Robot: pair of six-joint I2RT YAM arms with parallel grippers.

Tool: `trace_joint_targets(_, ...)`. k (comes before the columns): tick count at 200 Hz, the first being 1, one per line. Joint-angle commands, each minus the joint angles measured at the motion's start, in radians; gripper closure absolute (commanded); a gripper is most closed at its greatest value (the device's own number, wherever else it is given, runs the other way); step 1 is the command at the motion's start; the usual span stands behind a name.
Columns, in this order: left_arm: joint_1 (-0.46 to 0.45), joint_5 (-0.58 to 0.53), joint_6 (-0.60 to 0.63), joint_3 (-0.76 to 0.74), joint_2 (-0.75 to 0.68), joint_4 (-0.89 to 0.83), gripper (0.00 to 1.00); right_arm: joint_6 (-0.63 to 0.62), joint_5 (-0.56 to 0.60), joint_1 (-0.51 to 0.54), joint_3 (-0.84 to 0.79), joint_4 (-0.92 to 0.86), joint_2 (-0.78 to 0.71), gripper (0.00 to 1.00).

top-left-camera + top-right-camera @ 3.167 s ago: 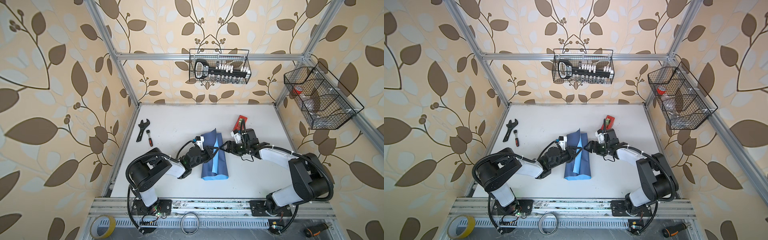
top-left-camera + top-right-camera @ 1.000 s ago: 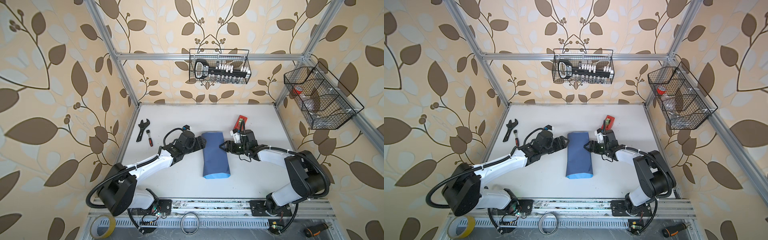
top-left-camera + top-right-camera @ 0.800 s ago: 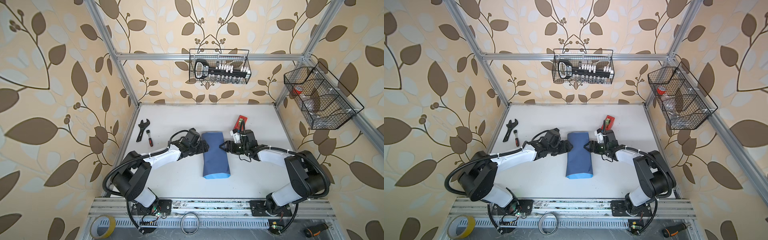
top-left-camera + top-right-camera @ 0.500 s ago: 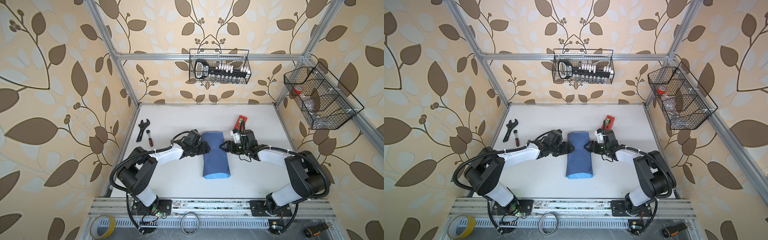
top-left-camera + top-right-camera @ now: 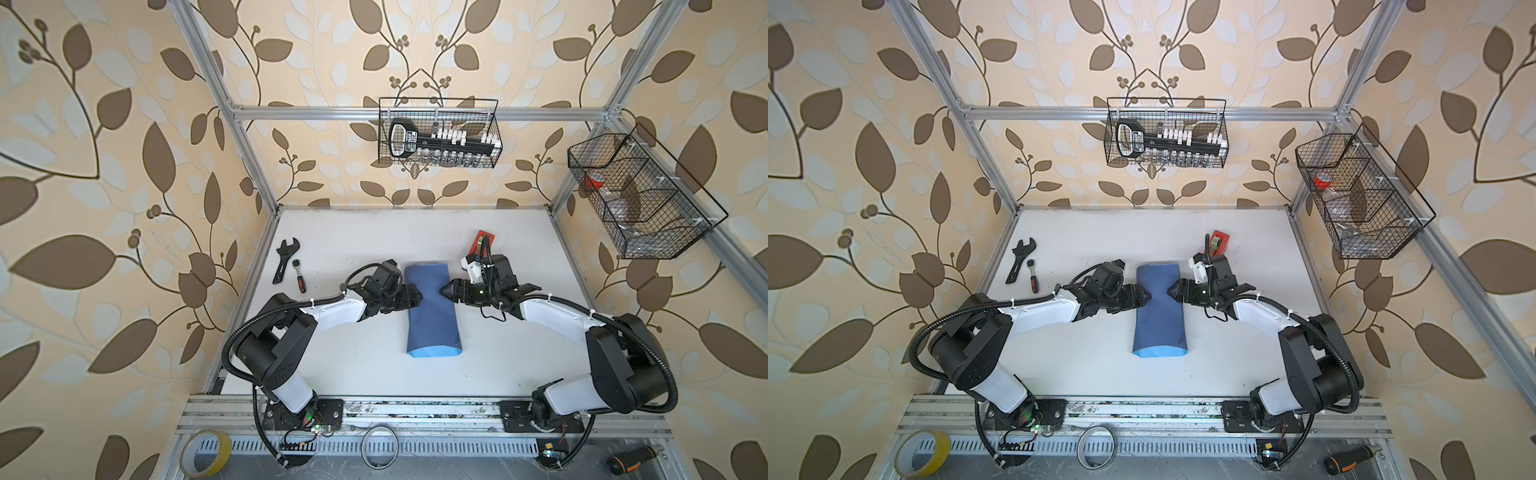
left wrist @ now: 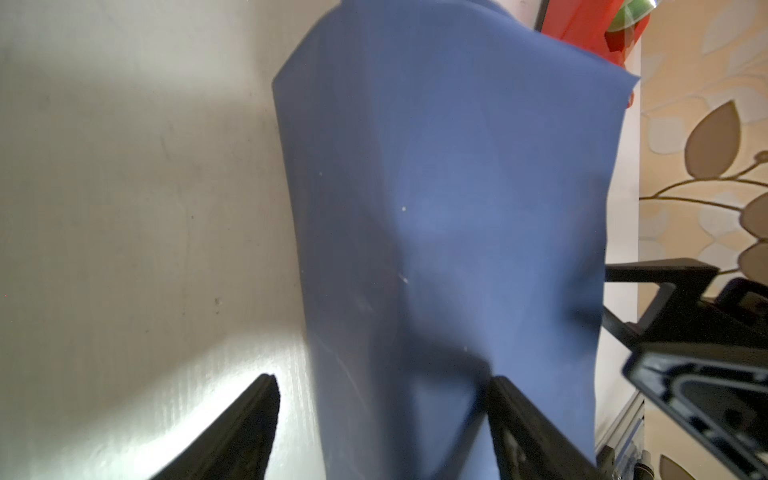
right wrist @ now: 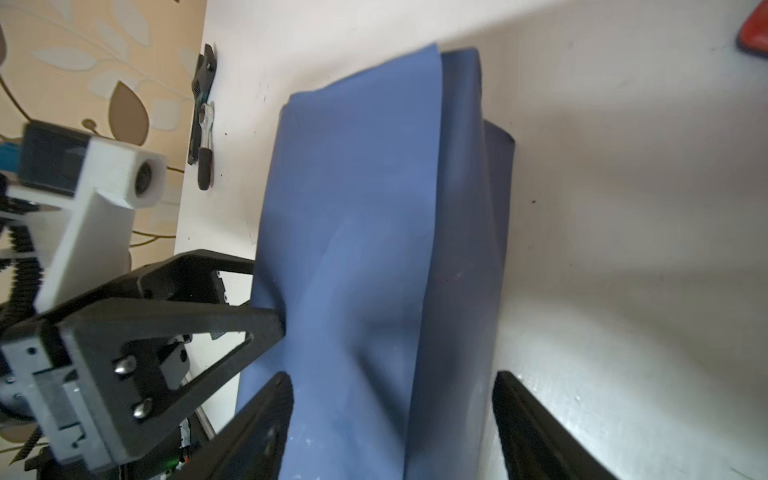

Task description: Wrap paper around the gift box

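slate-blue paper [image 5: 430, 316] lay folded over itself into a long closed bundle in the middle of the white table [image 5: 353, 374]. it ran from the far side toward the near rail, dark face outward, with a strip of its light sky-blue face showing at the near end. the gift box did not show in any view; only paper could be seen there. in both top views the left gripper [image 5: 417, 297] lay low at the bundle's left edge, in its far half. the right gripper [image 5: 444, 289] faced it from the right edge, so the two pointed at each other across the paper. in the left wrist view the black fingers [image 6: 523, 428] stood well apart, one over bare table and the other over the paper. the paper's edge lay between them and nothing was clamped. in the right wrist view the right arm's fingers [image 7: 262, 424] also stood wide, one over the paper and one over the table just past the overlapping flap, gripping nothing. that view also showed a fingertip of the left gripper touching the paper's opposite side, where the sheet dented inward. a red tape dispenser [image 5: 482, 243] stood beyond the right gripper's wrist, toward the back wall and apart from the paper. an adjustable wrench [image 5: 285, 259] and a small ratchet [image 5: 298, 277] with a red grip lay near the table's left edge, well apart from the bundle.
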Motion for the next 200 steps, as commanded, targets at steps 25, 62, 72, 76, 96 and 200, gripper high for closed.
trace_joint_targets(25, -0.006, -0.033, 0.02, -0.044, -0.001, -0.114, 0.2, -0.035, 0.055, 0.055, 0.016, -0.038, 0.03, 0.26)
trace_joint_targets(62, -0.007, -0.035, 0.023, -0.035, -0.013, -0.12, 0.2, -0.046, 0.11, 0.09, 0.011, -0.057, 0.026, 0.3)
trace_joint_targets(72, -0.007, -0.029, 0.023, -0.028, -0.014, -0.122, 0.2, -0.046, 0.112, 0.096, 0.012, -0.057, 0.026, 0.31)
trace_joint_targets(76, -0.006, -0.026, 0.023, -0.026, -0.013, -0.122, 0.2, -0.045, 0.113, 0.097, 0.011, -0.057, 0.027, 0.31)
trace_joint_targets(96, -0.007, -0.014, 0.017, -0.011, -0.016, -0.12, 0.19, -0.046, 0.116, 0.103, 0.011, -0.057, 0.033, 0.33)
trace_joint_targets(200, -0.007, 0.112, -0.006, 0.046, -0.016, -0.11, 0.33, -0.012, 0.093, 0.126, -0.02, -0.007, 0.055, 0.38)
